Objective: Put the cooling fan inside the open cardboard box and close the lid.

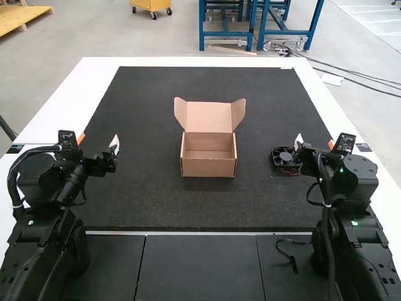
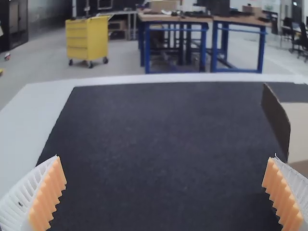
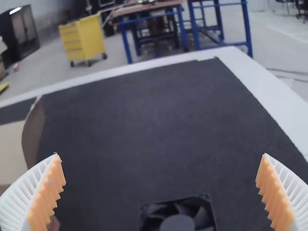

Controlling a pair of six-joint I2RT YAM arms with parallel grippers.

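Currently two claws to log. Right claw (image 1: 314, 142) (image 3: 160, 156): released, ribbed white fingers (image 3: 29, 202) with orange pads spread wide, nothing between them. It hangs low at the 3 o'clock edge of the black mat (image 1: 156, 194). The cooling fan (image 1: 285, 157) (image 3: 178, 216), black and square, lies flat on the mat just beside this claw, on its 9 o'clock side in the high view. From my right wrist it sits close under the gap between the pads. I cannot tell whether a finger touches it.

Left claw (image 1: 98, 140) (image 2: 163, 160): also released, pads wide apart, gripping nothing. It hovers over the mat's 9 o'clock edge, well apart from the fan.

Cardboard box (image 1: 208, 153) (image 2: 288, 125) (image 3: 29, 137): at the mat's centre, between the two claws, upright and open. Its lid stands up on the 12 o'clock side, with small side tabs angled outward. The fan is at the box's 3 o'clock, outside it, near but not touching.

The mat covers most of the white surface (image 1: 56, 106).
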